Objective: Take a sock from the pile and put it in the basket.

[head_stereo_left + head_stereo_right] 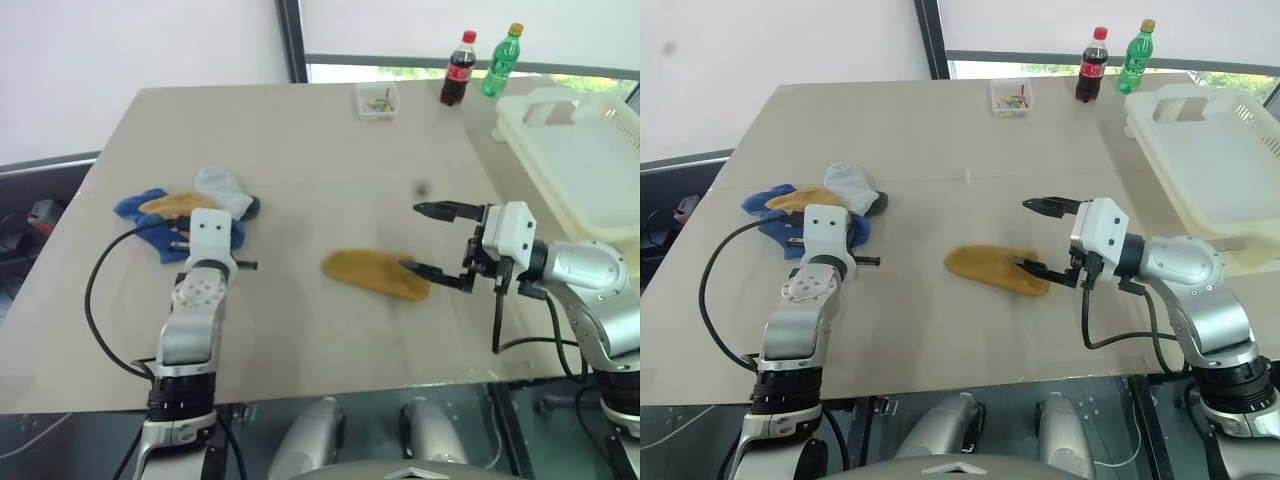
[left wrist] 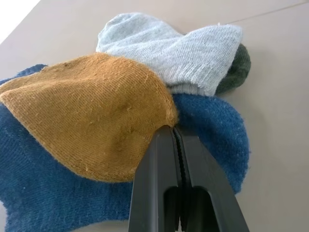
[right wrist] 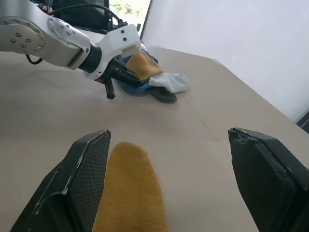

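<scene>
- The pile (image 1: 190,212) of yellow, blue and grey socks lies on the surface (image 1: 300,150), well apart from the basket (image 1: 580,160).
- The left gripper (image 2: 175,133) is at the pile, jaws pressed together at the edge of the yellow sock (image 2: 91,116) where it overlaps the blue sock (image 2: 212,130).
- The right gripper (image 1: 437,243) hovers between pile and basket, jaws spread wide and holding nothing, over a lone yellow sock (image 1: 375,273).
</scene>
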